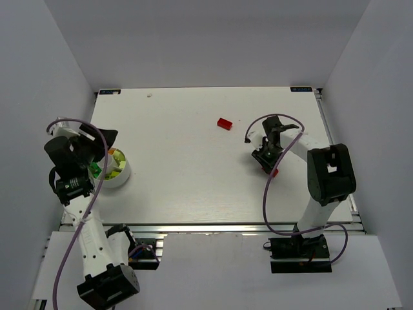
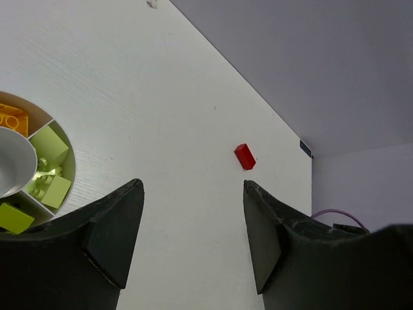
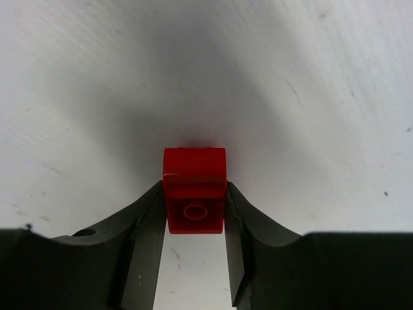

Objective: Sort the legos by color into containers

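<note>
Between the fingers of my right gripper (image 3: 194, 219) sits a red brick (image 3: 194, 177), stud side towards the wrist camera. The jaws are drawn in narrow and press on its two flanks, so I call that a grip. I can't tell whether it's clear of the table (image 3: 310, 97) or resting on it. So this is the pick-up step for red, as I read it. Off to this gripper's left and far across the table is the dish (image 2: 13, 161), right under my left gripper (image 2: 192, 197), which hangs wide open with nothing in it. Lime bricks (image 2: 48, 145) fill one compartment below it and an orange brick (image 2: 13, 117) the next. No red compartment shows from here. Next up, I reckon: lift straight, carry the brick over to the dish, pick a free compartment, and mind the left arm parked over it. A second red brick (image 1: 224, 123) lies loose ahead of the right gripper, to its left, waiting its turn.
</note>
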Controlling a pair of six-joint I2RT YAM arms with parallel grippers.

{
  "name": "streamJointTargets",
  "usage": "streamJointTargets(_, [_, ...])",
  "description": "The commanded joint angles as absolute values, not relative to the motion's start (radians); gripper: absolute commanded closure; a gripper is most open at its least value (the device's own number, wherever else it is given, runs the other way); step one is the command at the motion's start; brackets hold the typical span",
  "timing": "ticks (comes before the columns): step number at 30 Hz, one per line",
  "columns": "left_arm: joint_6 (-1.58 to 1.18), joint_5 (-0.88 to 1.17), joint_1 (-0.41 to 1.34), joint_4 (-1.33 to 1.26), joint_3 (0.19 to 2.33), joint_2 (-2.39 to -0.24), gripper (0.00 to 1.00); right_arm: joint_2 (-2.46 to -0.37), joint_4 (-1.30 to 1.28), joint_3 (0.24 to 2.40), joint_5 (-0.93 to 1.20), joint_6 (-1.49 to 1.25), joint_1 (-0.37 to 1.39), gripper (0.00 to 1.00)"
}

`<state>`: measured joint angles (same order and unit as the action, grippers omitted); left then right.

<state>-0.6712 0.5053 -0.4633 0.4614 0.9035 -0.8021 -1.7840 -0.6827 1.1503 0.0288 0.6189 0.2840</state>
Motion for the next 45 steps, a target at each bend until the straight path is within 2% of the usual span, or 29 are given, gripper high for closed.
streamJointTargets(1, [-0.649, 0.480, -0.468, 0.482, 0.971, -0.795, 0.28, -1.723, -0.716, 1.235, 0.153, 0.655, 0.298, 1.00])
streamJointTargets(6, [-0.678, 0.463, -0.468, 0.480, 1.061, -0.798, 0.24, -1.635, -0.611, 1.301, 0.539, 0.640, 0.376, 1.00])
streamJointTargets(9, [-0.712, 0.456, -0.468, 0.469, 1.124, -0.799, 0.18, -1.588, -0.377, 1.279, 0.717, 0.594, 0.513, 1.00])
streamJointTargets(11, [-0.736, 0.459, -0.468, 0.450, 1.164, -0.801, 0.15, -1.583, -0.113, 1.240, 0.784, 0.516, 0.578, 1.00])
streamJointTargets(15, [-0.801, 0.512, -0.468, 0.417, 1.225, -0.818, 0.14, -1.702, 0.249, 1.307, 0.818, 0.320, 0.747, 1.00])
streamJointTargets(17, [-0.801, 0.532, -0.468, 0.443, 1.261, -0.836, 0.14, -1.823, 0.381, 1.442, 0.799, 0.153, 0.788, 1.00])
streamJointTargets(20, [-0.717, 0.517, -0.468, 0.566, 1.339, -0.861, 0.14, -1.998, 0.442, 1.680, 0.759, -0.030, 0.851, 1.00])
streamJointTargets(24, [-0.638, 0.451, -0.468, 0.771, 1.390, -0.891, 0.15, -2.150, 0.471, 1.869, 0.739, -0.104, 0.900, 1.00])
streamJointTargets(26, [-0.620, 0.459, -0.469, 0.885, 1.388, -0.928, 0.31, -2.155, 0.491, 1.873, 0.727, -0.091, 0.910, 1.00])
streamJointTargets(27, [-0.608, 0.483, -0.468, 0.914, 1.379, -0.937, 0.59, -2.154, 0.498, 1.859, 0.729, -0.072, 0.913, 1.00])
streamJointTargets(28, [-0.606, 0.518, -0.469, 0.914, 1.344, -0.942, 0.69, -2.151, 0.499, 1.850, 0.730, -0.068, 0.913, 1.00])
streamJointTargets(30, [-0.620, 0.598, -0.469, 0.891, 1.306, -0.933, 0.75, -2.132, 0.497, 1.820, 0.733, -0.048, 0.911, 1.00])
streamJointTargets(35, [-0.612, 0.730, -0.468, 0.844, 1.198, -0.917, 0.35, -2.103, 0.491, 1.781, 0.776, -0.003, 0.902, 1.00])
streamJointTargets(38, [-0.626, 0.791, -0.466, 0.804, 1.135, -0.916, 0.24, -2.117, 0.479, 1.796, 0.801, -0.003, 0.891, 1.00])
streamJointTargets(45, [-0.640, 0.796, -0.440, 0.784, 1.077, -0.934, 0.20, -2.118, 0.448, 1.784, 0.857, 0.048, 0.887, 1.00])
